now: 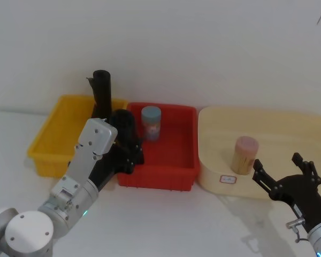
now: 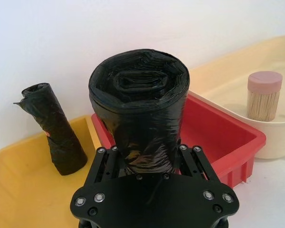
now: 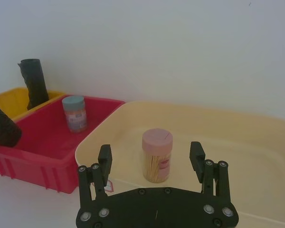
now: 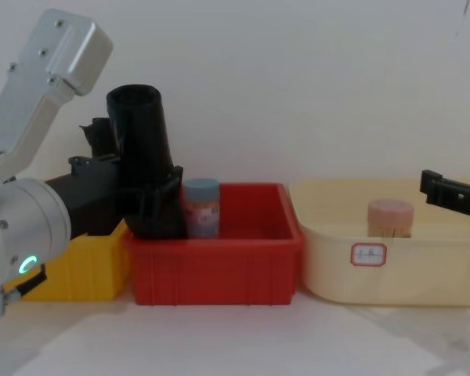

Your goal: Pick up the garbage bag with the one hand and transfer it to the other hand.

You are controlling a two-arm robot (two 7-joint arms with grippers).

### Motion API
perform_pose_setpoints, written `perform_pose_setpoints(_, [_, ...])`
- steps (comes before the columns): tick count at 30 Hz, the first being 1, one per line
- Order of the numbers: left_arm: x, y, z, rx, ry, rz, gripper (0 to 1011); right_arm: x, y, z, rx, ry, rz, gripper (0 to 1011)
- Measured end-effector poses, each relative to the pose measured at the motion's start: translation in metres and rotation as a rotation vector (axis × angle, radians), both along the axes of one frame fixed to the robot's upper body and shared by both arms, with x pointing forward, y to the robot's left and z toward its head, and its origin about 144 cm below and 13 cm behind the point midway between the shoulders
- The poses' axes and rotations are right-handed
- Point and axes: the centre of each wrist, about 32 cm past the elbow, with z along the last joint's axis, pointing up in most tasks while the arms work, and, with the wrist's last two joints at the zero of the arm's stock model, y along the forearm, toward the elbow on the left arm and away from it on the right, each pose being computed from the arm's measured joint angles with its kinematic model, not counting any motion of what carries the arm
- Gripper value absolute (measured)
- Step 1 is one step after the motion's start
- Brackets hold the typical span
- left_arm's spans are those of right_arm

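**A:** What is your left arm doing?

**B:** My left gripper (image 2: 147, 159) is clamping its fingers (image 2: 106, 156) on the lower part of the garbage bag (image 2: 140, 95). The roll is leaning over the left end of the red bin (image 4: 219, 266), just beside the blue-lidded jar (image 4: 201, 207). I cannot tell whether its base is touching the bin.

**A:** And that other black roll?

**B:** It is standing apart in the yellow bin (image 1: 48, 139), a second black roll (image 2: 54, 130) with a ragged top.

**A:** Where is your right side waiting?

**B:** My right gripper (image 1: 278, 166) is hovering at the near edge of the cream tray (image 1: 289, 123), its fingers spreading wide apart and gripping nothing. It is facing the jar of toothpicks (image 3: 157, 156) sitting in that tray.
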Motion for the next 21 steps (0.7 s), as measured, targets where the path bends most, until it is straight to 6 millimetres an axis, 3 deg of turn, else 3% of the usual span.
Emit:
perform_pose_setpoints(11, [0.001, -0.001, 0.001, -0.002, 0.004, -0.007, 486, 0.000, 0.000, 0.000, 0.000, 0.000, 0.000, 1001])
perform_pose_setpoints(21, [0.016, -0.009, 0.018, -0.013, -0.009, -0.050, 486, 0.000, 0.000, 0.000, 0.000, 0.000, 0.000, 1001])
